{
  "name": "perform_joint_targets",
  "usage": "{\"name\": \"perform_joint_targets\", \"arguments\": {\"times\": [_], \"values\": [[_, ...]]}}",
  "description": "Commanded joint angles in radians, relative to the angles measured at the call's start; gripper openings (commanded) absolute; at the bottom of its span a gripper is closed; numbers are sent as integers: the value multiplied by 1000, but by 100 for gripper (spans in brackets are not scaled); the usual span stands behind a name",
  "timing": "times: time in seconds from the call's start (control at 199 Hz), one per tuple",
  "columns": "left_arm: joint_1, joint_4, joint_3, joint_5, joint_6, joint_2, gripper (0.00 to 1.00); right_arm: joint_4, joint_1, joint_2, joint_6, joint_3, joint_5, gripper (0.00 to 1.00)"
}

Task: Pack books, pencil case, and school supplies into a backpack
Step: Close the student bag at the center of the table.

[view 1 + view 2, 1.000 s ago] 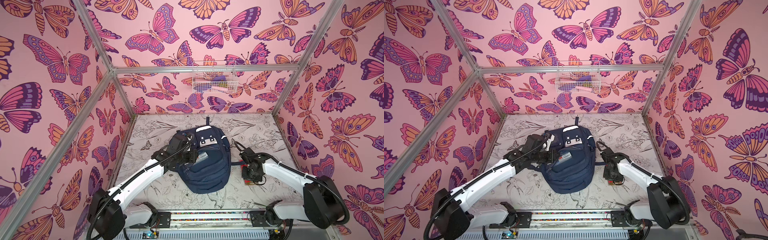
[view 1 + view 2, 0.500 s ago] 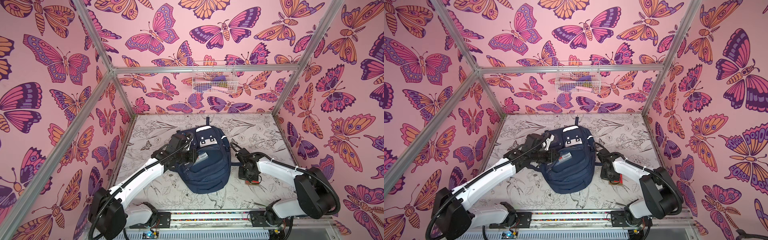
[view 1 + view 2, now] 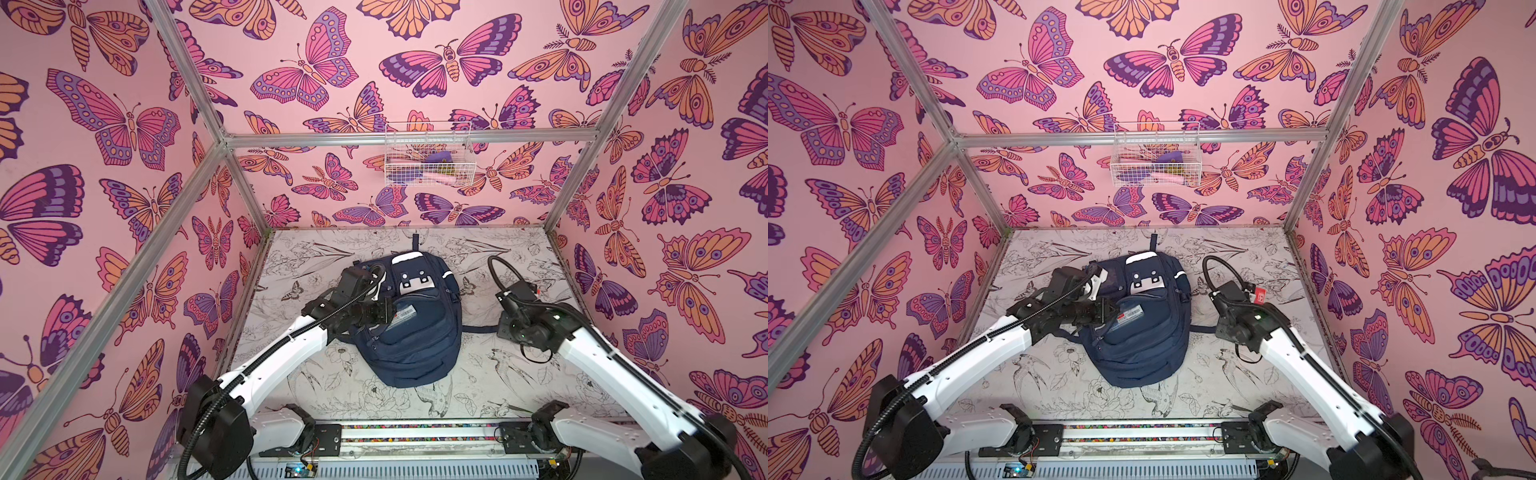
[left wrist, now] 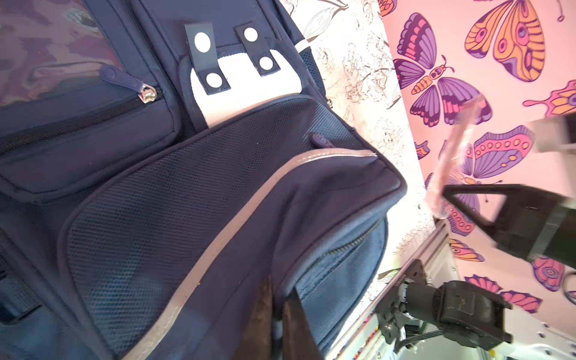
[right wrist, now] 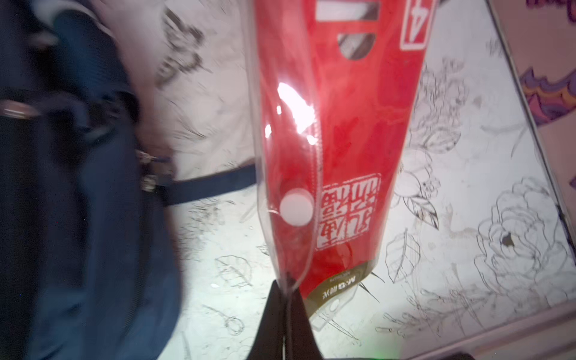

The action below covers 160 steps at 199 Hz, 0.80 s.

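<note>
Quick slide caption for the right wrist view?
Right gripper pinches a clear-sleeved red packet by its edge; navy backpack lies beside it on the floral tabletop.

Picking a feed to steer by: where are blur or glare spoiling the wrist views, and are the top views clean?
Right wrist view: the backpack is smeared by blur, and white glare sits on the clear sleeve of the red packet. Left wrist view: backpack sharp, the packet beyond it blurred. Both top views: crisp, evenly lit.
</note>
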Motion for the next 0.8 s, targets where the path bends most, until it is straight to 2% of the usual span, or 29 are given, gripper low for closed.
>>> {"name": "perform_joint_targets", "arguments": {"times": [0.0,0.11,0.246,0.331,0.471,0.597,0.798], "values": [[15,27,19,60,-94,-38,44,8,96,-81,-87,84,-16,0],[19,101,25,123,-160,-104,63,69,279,-39,-179,162,-34,0],[23,207,20,142,-222,-212,80,57,495,126,-284,265,96,0],[35,236,8,142,-253,-261,89,93,562,207,-342,294,103,0],[71,327,-56,225,-330,-279,98,200,626,269,-433,291,58,0],[93,400,-111,297,-402,-254,97,235,649,298,-471,302,26,0],[99,442,-125,340,-435,-195,79,249,667,314,-495,300,-8,0]]}}
